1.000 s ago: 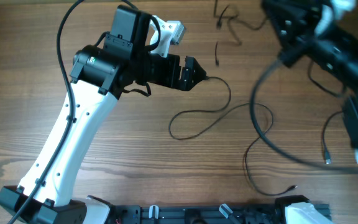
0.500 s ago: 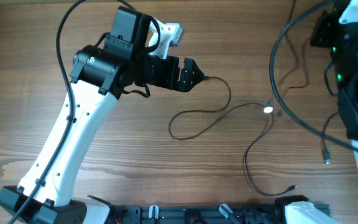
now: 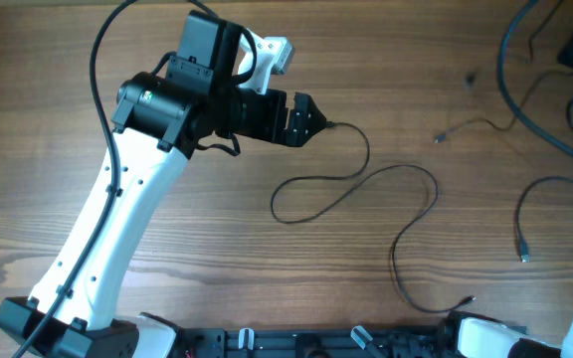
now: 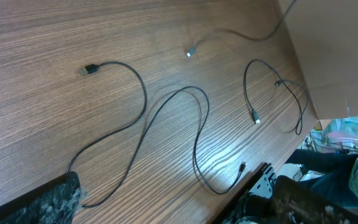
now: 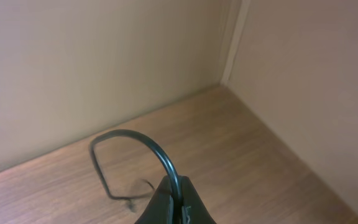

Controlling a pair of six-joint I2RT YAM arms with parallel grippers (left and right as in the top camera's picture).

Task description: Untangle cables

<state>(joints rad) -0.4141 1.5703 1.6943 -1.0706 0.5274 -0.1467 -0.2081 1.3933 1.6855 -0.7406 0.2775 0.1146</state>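
No legible txt, labels or nos. in any view

My surface (image 3: 217,278) is smooth brown wood grain with a faint sheen. The cables (image 3: 406,166) look matt black, rubbery plastic. My left arm (image 3: 107,229) wears glossy white plastic.

The right gripper (image 5: 179,194) pinches a looping black cable (image 5: 143,138).

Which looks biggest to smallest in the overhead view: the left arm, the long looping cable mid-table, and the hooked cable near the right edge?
1. Left arm, clearly largest.
2. Long looping cable, sprawling across mid-frame.
3. Hooked cable, shortest showing, though its upper end runs out of sight at the right.
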